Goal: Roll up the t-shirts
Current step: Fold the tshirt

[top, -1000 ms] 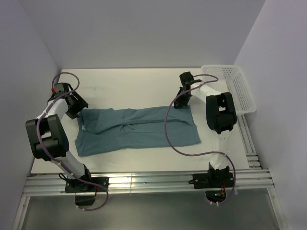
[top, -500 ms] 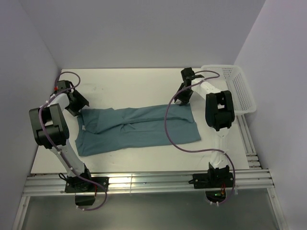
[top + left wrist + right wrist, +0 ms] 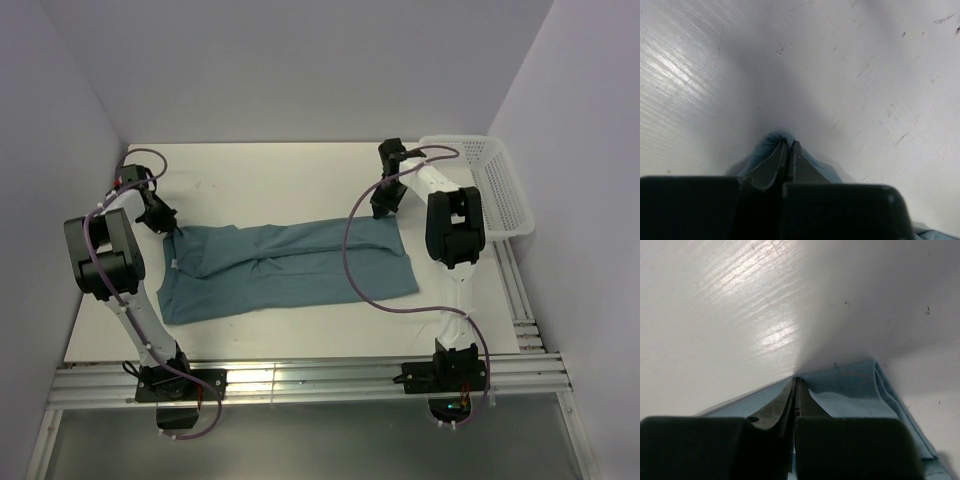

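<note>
A dusty teal-blue t-shirt (image 3: 290, 268) lies folded into a long band across the white table (image 3: 270, 180). My left gripper (image 3: 172, 229) is at its far left corner, shut on a pinch of the t-shirt (image 3: 771, 145) that bulges round the left gripper (image 3: 790, 144) tips. At the far right corner my right gripper (image 3: 382, 212) is shut on the cloth edge. In the right wrist view the right gripper (image 3: 795, 381) clamps the t-shirt (image 3: 855, 385), which folds up to the right of the fingers.
A white mesh basket (image 3: 495, 185) stands at the table's right edge, close behind the right arm. Purple cables loop over both arms. Side walls close in left and right, and an aluminium rail (image 3: 300, 380) runs along the near edge.
Both grippers moved to the shirt's far corners and shut on the cloth. The left one slid right to the corner; the right one shifted to the far right edge.
</note>
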Controlling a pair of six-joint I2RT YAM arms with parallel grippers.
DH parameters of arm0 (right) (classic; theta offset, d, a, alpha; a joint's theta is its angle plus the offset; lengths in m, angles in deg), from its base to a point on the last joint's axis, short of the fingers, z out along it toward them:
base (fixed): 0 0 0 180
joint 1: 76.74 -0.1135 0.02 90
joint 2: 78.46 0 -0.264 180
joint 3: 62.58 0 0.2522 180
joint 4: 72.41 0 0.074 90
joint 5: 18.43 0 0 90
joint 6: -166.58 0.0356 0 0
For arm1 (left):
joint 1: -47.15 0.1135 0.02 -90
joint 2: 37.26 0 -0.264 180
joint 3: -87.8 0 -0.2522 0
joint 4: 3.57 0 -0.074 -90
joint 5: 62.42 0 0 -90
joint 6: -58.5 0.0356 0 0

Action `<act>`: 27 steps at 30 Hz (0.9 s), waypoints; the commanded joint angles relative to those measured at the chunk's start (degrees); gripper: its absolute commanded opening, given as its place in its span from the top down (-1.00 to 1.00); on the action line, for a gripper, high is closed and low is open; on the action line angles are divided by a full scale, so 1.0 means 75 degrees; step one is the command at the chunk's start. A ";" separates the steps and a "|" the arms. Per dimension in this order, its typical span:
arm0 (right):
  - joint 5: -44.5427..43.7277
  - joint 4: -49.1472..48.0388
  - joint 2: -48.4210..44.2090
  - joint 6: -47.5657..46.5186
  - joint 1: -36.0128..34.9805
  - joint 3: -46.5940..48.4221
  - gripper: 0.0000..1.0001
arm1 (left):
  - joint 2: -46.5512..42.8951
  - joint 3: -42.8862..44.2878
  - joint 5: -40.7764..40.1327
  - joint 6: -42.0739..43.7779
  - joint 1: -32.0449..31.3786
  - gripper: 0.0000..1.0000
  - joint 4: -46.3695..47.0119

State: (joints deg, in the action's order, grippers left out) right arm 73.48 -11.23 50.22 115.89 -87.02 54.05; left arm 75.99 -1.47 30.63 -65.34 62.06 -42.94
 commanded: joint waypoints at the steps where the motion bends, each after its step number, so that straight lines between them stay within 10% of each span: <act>1: -0.0547 0.0322 0.0268 0.0125 0.0082 0.0370 1.00 | 0.0099 0.0249 -0.0371 0.0036 0.0015 0.99 0.0062; 14: -0.0830 0.0416 0.0280 0.0443 0.0422 0.0710 1.00 | 0.0040 0.0226 -0.0466 -0.0069 0.0402 0.99 0.0074; 19: -0.0349 -0.0180 -0.0257 0.0208 0.0329 0.0382 0.06 | 0.0192 0.0319 -0.0196 -0.0104 0.0402 0.99 0.0145; 27: 0.1312 -0.0942 -0.0716 -0.0050 -0.0690 0.0898 0.21 | 0.0193 0.0507 -0.0137 -0.0011 0.0390 0.86 0.0109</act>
State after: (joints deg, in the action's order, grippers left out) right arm 76.32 -13.51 50.31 116.50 -87.70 58.08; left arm 76.52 -0.55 30.74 -65.78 64.25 -43.59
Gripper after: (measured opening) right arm 0.409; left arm 0.078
